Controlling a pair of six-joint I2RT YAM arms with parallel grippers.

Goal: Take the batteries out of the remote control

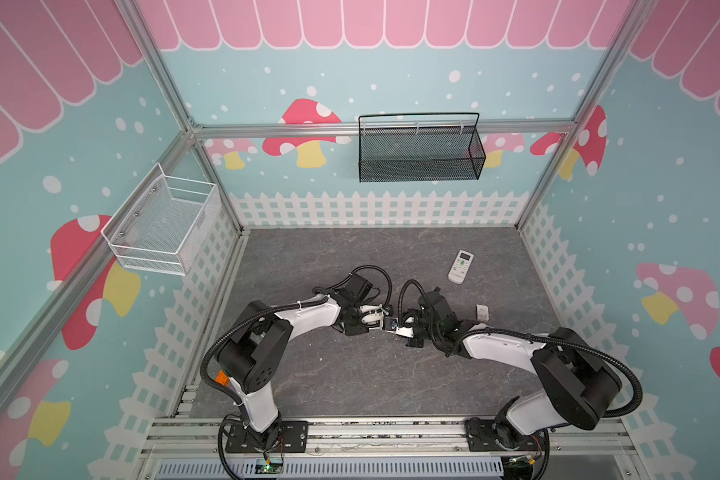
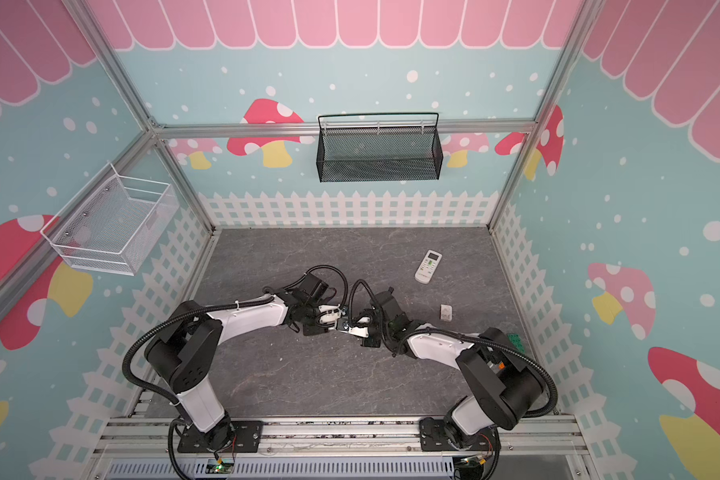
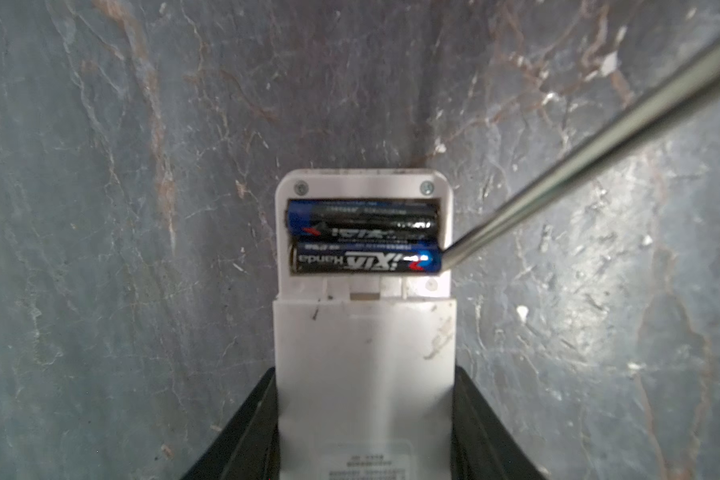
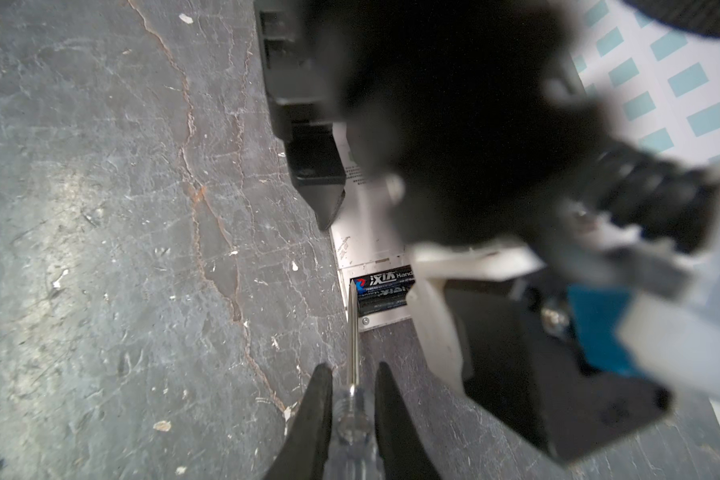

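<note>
Mid-tabletop (image 1: 350, 374) the two arms meet nose to nose. The left claw (image 3: 364, 374) stands about half wide, clamped on the sides of a white remote (image 3: 362, 340) that is turned back-up with its battery bay uncovered. Both batteries (image 3: 362, 220) lie side by side in that bay, so nothing is out of this remote yet. The right claw (image 4: 352, 370) is closed tight on the clear handle of a screwdriver (image 4: 353, 332), and the tip rests against the end of one battery (image 3: 366, 262), right at the bay's edge; it looks set to lever that one up. A small pale piece (image 1: 482, 311) lying off to the right may be the cover. A second remote (image 1: 460, 266) lies face-up further back, untouched, and I cannot tell what it holds. By my reckoning the opening is done and all the prying is left.
</note>
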